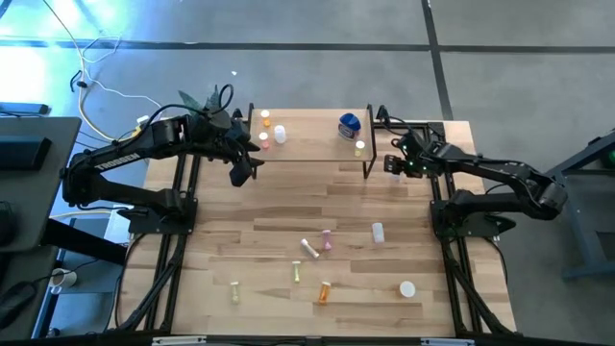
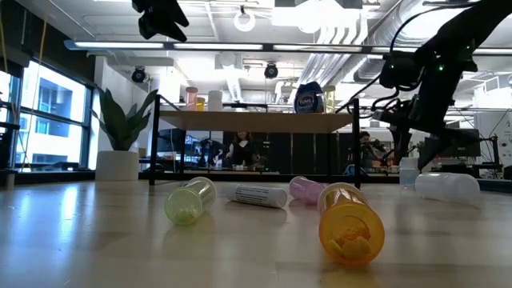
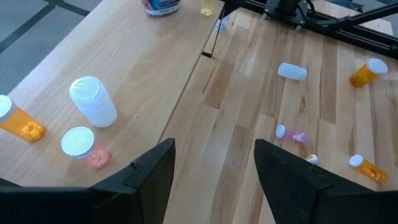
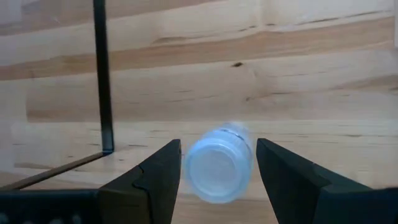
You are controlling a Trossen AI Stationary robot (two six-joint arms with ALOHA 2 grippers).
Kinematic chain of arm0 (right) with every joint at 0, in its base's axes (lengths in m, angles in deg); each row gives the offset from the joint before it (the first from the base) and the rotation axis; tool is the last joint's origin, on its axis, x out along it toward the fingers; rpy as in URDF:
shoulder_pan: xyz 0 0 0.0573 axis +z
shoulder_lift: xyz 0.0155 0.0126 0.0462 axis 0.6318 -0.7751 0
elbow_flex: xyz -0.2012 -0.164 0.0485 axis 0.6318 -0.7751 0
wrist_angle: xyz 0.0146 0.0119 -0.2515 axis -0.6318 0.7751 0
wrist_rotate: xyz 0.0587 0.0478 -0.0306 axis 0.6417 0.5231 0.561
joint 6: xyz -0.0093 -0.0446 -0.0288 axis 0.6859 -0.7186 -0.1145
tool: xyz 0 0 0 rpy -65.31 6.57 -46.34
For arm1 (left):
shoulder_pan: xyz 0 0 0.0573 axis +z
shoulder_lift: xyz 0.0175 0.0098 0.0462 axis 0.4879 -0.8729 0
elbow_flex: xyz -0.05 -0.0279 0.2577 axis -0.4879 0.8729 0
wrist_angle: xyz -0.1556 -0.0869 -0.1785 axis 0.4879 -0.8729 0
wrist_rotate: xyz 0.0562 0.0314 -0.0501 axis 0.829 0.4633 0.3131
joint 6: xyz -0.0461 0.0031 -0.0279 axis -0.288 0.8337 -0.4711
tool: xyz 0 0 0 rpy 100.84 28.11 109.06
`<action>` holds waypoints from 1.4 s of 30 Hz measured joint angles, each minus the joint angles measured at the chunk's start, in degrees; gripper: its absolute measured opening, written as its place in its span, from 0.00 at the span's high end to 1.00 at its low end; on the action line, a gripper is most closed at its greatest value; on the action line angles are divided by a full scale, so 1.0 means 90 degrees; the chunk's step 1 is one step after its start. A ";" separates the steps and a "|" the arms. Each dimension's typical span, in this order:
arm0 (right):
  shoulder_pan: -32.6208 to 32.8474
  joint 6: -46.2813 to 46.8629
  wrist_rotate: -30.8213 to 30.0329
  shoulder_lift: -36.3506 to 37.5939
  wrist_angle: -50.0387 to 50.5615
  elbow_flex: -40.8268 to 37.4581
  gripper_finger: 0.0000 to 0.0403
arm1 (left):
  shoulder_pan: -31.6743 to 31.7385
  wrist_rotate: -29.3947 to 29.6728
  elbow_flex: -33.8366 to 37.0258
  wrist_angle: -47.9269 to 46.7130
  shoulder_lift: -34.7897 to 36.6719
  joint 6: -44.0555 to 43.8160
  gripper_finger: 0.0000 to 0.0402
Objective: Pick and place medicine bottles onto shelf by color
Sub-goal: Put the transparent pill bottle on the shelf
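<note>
So the shelf (image 1: 317,144) sits at the top middle of the overhead shot, and it's already got a few medicine bottles on it: an orange one (image 1: 265,118), a white one (image 1: 281,134) and a pink one (image 1: 265,139) bunched at its left end, plus the bigger blue bottle (image 1: 349,125) and a small yellow one (image 1: 360,147) toward the right end. The left gripper (image 1: 244,165) hangs just off the shelf's left front corner, fingers spread wide with nothing between them. The right gripper (image 1: 394,163) is over by the shelf's right leg, jaws apart, with a clear whitish bottle (image 4: 219,165) standing on the table (image 1: 250,240) right between the fingers, though not squeezed yet as far as I can see. The rest are scattered across the lower middle of the table: two white bottles (image 1: 378,232), a pink one (image 1: 328,239), an orange one (image 1: 324,292), two yellow-green ones and a white-capped one standing at the right.
</note>
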 joint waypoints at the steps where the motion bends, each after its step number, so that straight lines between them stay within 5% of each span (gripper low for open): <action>1: 0.0000 0.0016 0.0001 0.0000 0.0044 -0.0007 0.51 | 0.0000 0.0000 0.0000 0.0000 0.0000 0.0000 0.48; 12: 0.0000 0.0154 0.0096 0.0012 0.0219 0.0005 0.71 | 0.0000 0.0001 0.0000 0.0000 0.0000 0.0058 0.48; 26: 0.0000 0.0359 0.0530 0.0005 0.1055 0.0813 0.70 | 0.0113 0.0310 0.0000 0.0143 0.0000 0.0806 0.48; 42: 0.0001 0.0325 -0.0232 0.0005 0.2762 0.2763 0.70 | 0.1054 0.0307 0.0000 0.0140 -0.0002 0.1357 0.48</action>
